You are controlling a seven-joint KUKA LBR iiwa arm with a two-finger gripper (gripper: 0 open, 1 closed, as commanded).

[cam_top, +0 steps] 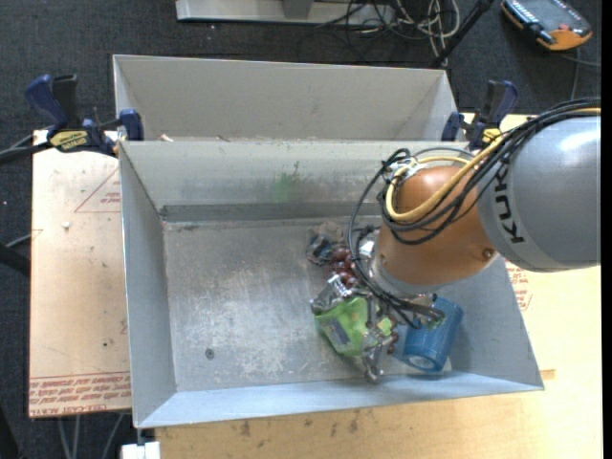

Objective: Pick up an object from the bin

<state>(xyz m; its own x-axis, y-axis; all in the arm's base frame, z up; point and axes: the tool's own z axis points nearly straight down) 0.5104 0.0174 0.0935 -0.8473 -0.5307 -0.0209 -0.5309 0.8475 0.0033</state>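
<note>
The bin (239,285) is matt scuffed metal, the blue cup (428,344) smooth plastic, the orange cover (435,232) glossy.

Cannot see most of the hand (375,360), tucked under the orange cover (430,228). Cannot tell whether anything is gripped. Below-left of the cover, cannot name the crumpled green thing (344,328): partly masked by the hand's metal parts, print too small to read. Below the cover, can see most of a blue cup (432,347), only its upper edge met by the hand's fingers. Left of the cover, cannot sort the small dark and reddish bits (323,250): too small, some running under the cover's edge. Right of the cover, lose the grey arm (555,199) at the picture's edge, lettering cut short. Cannot see the bin (239,285) floor under the cover.
</note>
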